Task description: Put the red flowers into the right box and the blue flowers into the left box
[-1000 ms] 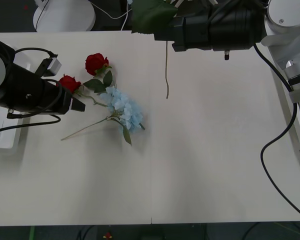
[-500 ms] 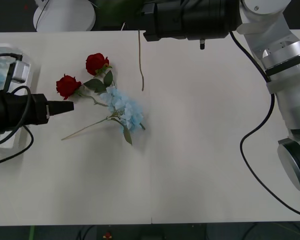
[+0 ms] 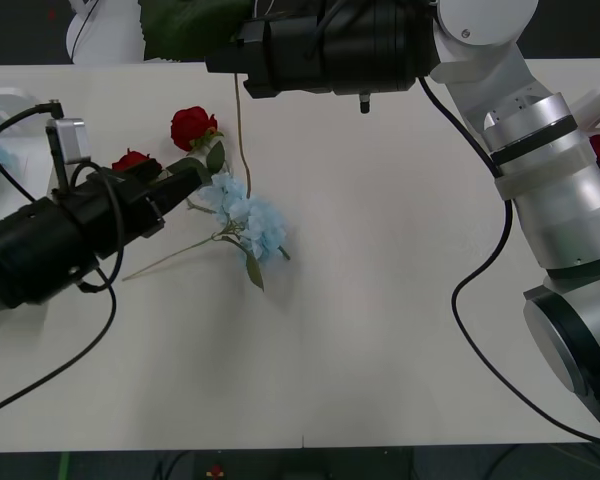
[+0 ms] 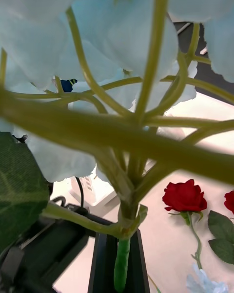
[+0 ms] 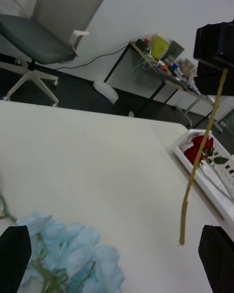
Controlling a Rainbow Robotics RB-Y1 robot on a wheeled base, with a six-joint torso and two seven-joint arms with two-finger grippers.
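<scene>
- My right gripper [image 3: 242,62], black-fingered, is closed on the thin green stem of a pale blue hydrangea cluster [image 4: 68,39], held above the far edge of the white table [image 3: 400,300]. The stem [image 3: 243,130] hangs straight down, tip clear of the tabletop.
- My left gripper [image 3: 188,180] is well above the table's left part, black fingers [image 5: 13,254] spread wide, holding nothing.
- Just beyond its tips lies a second pale blue hydrangea cluster [image 3: 248,218], leaf and stem flat on the table.
- Two deep-red roses: one [image 3: 191,126] lies free near the far edge; the other [image 3: 132,160] is just beside my left gripper, partly hidden.
- More red roses [image 5: 199,147] lie in the shallow white plastic tray [image 5: 219,202] at the table's right edge.
- A corner of the other white tray [image 3: 10,100] shows at far left.
</scene>
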